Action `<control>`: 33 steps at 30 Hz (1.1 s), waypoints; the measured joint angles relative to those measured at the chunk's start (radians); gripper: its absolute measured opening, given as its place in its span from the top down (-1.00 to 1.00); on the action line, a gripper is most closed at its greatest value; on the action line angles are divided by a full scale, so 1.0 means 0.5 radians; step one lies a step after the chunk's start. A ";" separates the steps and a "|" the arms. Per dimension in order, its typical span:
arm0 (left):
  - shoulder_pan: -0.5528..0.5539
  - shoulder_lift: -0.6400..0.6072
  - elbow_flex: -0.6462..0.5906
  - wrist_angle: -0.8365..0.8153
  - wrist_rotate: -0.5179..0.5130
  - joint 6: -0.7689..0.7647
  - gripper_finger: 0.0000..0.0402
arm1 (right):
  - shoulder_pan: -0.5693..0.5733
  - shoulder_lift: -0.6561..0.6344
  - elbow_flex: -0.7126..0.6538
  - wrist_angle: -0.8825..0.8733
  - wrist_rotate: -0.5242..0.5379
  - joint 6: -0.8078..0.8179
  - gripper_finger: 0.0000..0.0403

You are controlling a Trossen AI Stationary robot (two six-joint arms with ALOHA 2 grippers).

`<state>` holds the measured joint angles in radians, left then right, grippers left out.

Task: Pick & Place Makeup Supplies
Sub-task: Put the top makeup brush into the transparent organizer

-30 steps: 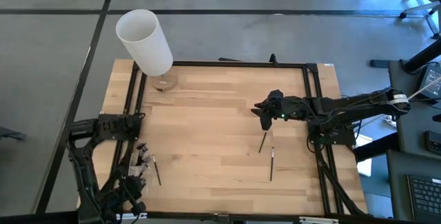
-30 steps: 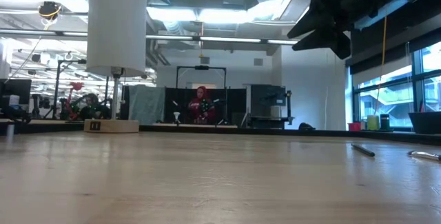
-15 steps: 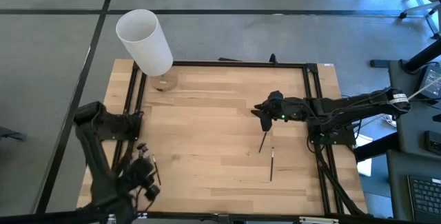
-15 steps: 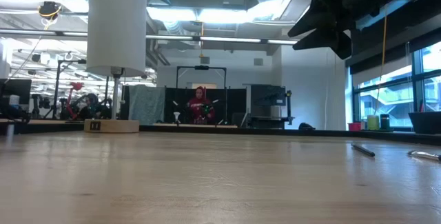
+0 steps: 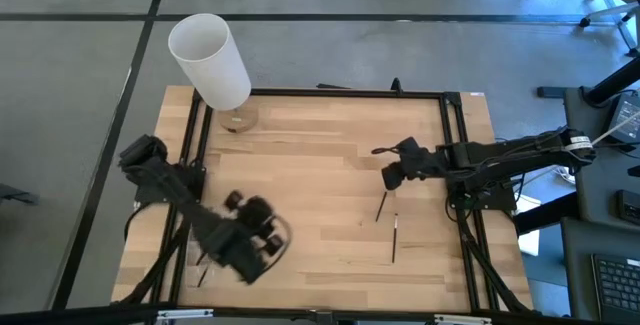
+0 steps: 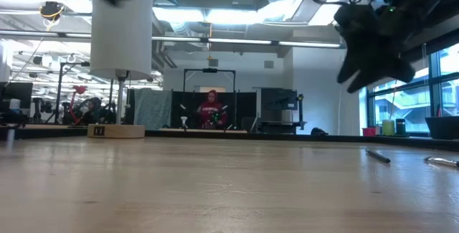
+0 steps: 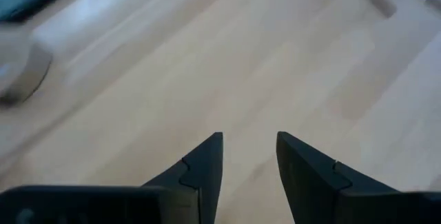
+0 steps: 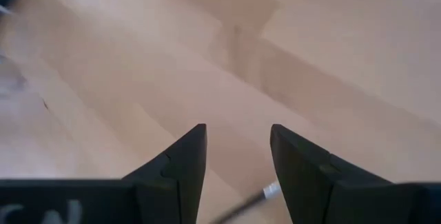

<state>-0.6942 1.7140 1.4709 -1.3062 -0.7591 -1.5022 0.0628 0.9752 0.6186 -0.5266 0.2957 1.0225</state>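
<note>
Right claw [image 5: 390, 178] hangs above the bench [image 5: 320, 165], right of centre, fingers [image 8: 182, 162] parted with bare wood between them; it grips nothing. In the right wrist view the pale end of a makeup brush [image 8: 265, 193] shows just by the finger gap, not touched. From above, two brushes lie just near-side of this claw: one slanted brush [image 5: 381, 206] close under it, and a second brush [image 5: 394, 238] a little nearer and slightly right, lying almost straight near-to-far. The two are apart from each other. In the low view both show as thin dark sticks flat on the wood at the right edge.

Left claw [image 5: 262, 248] sits over the near-left part of the bench, blurred from above. Its wrist view shows the fingers [image 7: 207, 165] apart, nothing between them, only plain wood beyond. A thin dark brush [image 5: 203, 275] lies near the left rail, partly hidden under the arm.

Tall white cylinder [image 5: 209, 60] stands on a small round wooden base [image 5: 238, 120] at the far-left corner, well apart from both claws and all brushes.

Beyond the bench, a person in red [image 6: 211, 111] is far back in the room.
</note>
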 joint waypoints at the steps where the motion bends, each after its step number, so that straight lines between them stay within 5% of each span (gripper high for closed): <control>1: 0.068 0.015 0.000 0.125 -0.033 0.134 0.35 | 0.000 0.000 0.000 -0.028 -0.025 0.015 0.19; 8: 0.474 0.204 0.000 0.952 0.105 0.997 0.42 | 0.001 -0.001 0.064 -0.226 -0.031 -0.013 0.19; 14: 0.690 0.394 0.001 1.324 0.388 1.322 0.43 | 0.001 -0.001 0.162 -0.445 0.153 -0.054 0.19; 24: 0.732 0.638 0.000 1.192 0.367 1.295 0.43 | -0.001 0.185 0.120 -0.449 0.169 0.455 0.19; 33: 0.676 0.624 0.000 0.787 0.185 1.078 0.44 | -0.092 0.685 0.171 -0.488 -0.481 0.421 0.19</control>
<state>-0.3563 2.0258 1.4708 -0.9128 -0.6665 -0.9633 0.0170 1.3176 0.7043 -0.7704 0.0551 1.2331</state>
